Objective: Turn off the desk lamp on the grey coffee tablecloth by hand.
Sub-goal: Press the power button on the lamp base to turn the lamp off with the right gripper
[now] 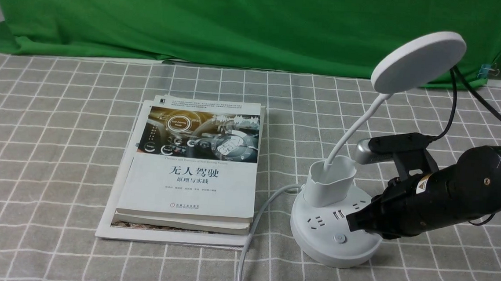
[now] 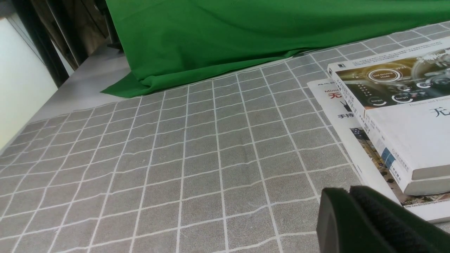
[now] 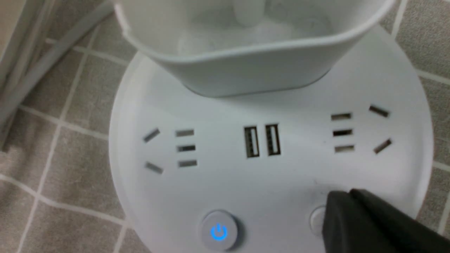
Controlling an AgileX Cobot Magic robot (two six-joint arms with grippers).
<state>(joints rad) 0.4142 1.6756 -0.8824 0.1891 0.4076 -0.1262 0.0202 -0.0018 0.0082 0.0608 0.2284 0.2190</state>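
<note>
The white desk lamp [image 1: 334, 228] stands on the grey coffee tablecloth [image 1: 56, 144] at the right, with its disc head [image 1: 418, 62] up high and its pen cup [image 1: 330, 183] on the round base. My right gripper [image 1: 353, 221], the hand, is shut and empty. Its blunt black tip rests on the base's right side. In the right wrist view the tip [image 3: 346, 196] covers most of a small plain button [image 3: 317, 219]; the other button [image 3: 218, 232] glows blue. My left gripper [image 2: 348, 193] is shut and empty, well above the cloth beside the books.
A stack of books [image 1: 194, 163] lies on the cloth left of the lamp, also in the left wrist view [image 2: 393, 116]. The lamp's white cord [image 1: 253, 229] runs forward between books and base. A green backdrop cloth [image 1: 241, 21] hangs at the back.
</note>
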